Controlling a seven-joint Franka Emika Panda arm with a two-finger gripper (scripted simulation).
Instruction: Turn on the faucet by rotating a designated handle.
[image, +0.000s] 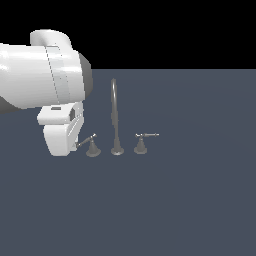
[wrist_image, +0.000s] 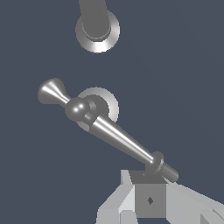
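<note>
While the big white robot arm (image: 42, 75) fills the far corner of the dark blue-grey desk (image: 190, 200) on the exterior view's left, its white hand part hangs down low, close to the desk top. The faucet (image: 116, 117) stands on the desk near the middle, a bit toward the exterior view's left. Its tall thin spout goes straight up and bends over at the top. It sits on a round foot (wrist_image: 97, 30). A low handle stands on each side of the spout. The twin handle (image: 141, 142) is on the exterior view's right, with its rod pointing that way. The handle (image: 91, 146) for the task is on the other side, just beside the robot's hand. In the wrist view, its shiny rod slants out from its round base. The gripper (wrist_image: 151, 199) has one grey finger (wrist_image: 149, 199) touching the end of that rod. I cannot tell if the fingers are apart or together.
</note>
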